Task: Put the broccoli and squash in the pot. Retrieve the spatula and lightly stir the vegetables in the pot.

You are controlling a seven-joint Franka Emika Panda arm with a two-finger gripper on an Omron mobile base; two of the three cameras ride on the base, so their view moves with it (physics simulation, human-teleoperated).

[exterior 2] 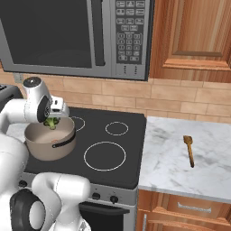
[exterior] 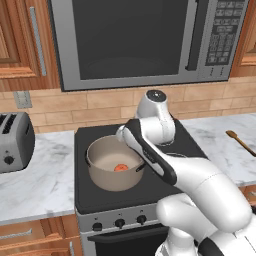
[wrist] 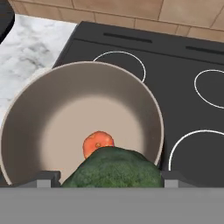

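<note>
The beige pot (exterior: 106,181) (exterior 2: 47,148) (wrist: 39,105) stands on the front left burner of the black stove. On the pot's pale floor lies the orange-red squash (exterior: 120,168) (wrist: 98,143). My gripper (exterior 2: 53,117) (wrist: 110,177) hangs over the pot's rim, shut on the dark green broccoli (exterior 2: 51,122) (wrist: 114,168), which sits between the finger tips above the pot's inside. The wooden spatula (exterior: 240,141) (exterior 2: 189,150) lies on the marble counter right of the stove, well away from the gripper.
A silver toaster (exterior: 15,142) stands on the left counter. A microwave (exterior 2: 76,36) hangs above the stove (exterior 2: 113,149), with wooden cabinets beside it. The other burners carry nothing.
</note>
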